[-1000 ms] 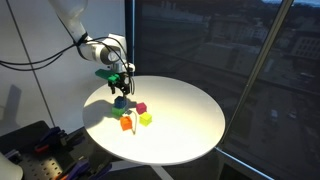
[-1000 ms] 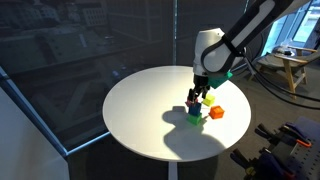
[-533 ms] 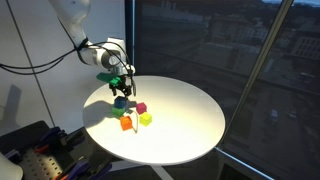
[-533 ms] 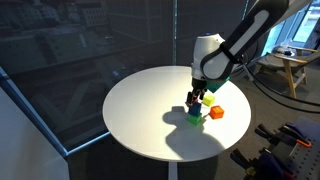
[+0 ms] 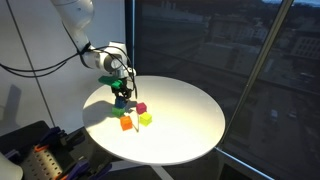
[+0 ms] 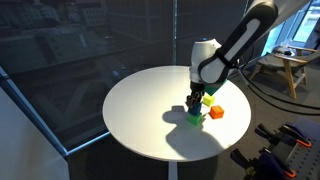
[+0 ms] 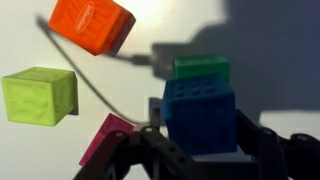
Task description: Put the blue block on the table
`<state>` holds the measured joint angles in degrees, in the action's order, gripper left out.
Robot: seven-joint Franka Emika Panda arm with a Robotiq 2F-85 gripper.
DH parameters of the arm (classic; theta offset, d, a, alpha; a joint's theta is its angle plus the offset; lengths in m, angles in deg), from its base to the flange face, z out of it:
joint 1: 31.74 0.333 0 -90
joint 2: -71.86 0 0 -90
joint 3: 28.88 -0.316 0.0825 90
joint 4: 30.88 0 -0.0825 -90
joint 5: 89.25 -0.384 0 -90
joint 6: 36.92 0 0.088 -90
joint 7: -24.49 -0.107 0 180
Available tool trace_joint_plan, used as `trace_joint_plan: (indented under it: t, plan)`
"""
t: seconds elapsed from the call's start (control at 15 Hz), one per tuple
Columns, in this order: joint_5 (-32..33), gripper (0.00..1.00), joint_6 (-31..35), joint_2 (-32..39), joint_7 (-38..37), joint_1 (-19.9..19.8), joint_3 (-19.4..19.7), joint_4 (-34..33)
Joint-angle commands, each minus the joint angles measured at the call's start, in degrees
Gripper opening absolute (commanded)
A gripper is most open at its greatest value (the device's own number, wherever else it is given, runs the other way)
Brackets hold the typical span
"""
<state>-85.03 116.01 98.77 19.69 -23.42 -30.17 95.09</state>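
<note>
The blue block (image 7: pixel 200 112) sits on top of a green block (image 7: pixel 202 68), and in the wrist view my gripper (image 7: pixel 200 120) has its fingers closing around the blue block's two sides. In both exterior views the gripper (image 5: pixel 121 92) (image 6: pixel 194 104) points straight down over this stack near the edge of the round white table (image 5: pixel 190 120) (image 6: pixel 140 110). The blue block (image 6: pixel 194 110) is partly hidden by the fingers there, with the green block (image 6: pixel 195 121) under it.
An orange block (image 7: pixel 92 22), a yellow-green block (image 7: pixel 40 95) and a magenta block (image 7: pixel 108 138) lie close beside the stack. The thin shadow of a cable (image 7: pixel 90 85) curves across the wrist view. Dark windows stand behind the table.
The gripper has come down a little over the stack and its jaws have begun to close from wide open around the blue block's sides.
</note>
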Motion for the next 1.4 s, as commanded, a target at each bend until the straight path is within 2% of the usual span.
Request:
trace_joint_plan:
  t: [0.0,0.07,0.2,0.8,1.33]
  plan:
    - [1.0,0.41,-1.2,1.4,-0.7,0.4,0.7,-2.2]
    - [0.9,0.34,-1.6,1.4,-0.7,0.4,0.7,-2.6]
    - [1.0,0.31,-2.2,1.1,-0.7,0.4,0.8,-2.8]
    - [1.1,0.31,-4.5,-2.5,-0.1,-0.2,1.2,-2.2]
    - [0.6,0.31,-13.5,-7.8,0.0,-1.1,1.1,-2.8]
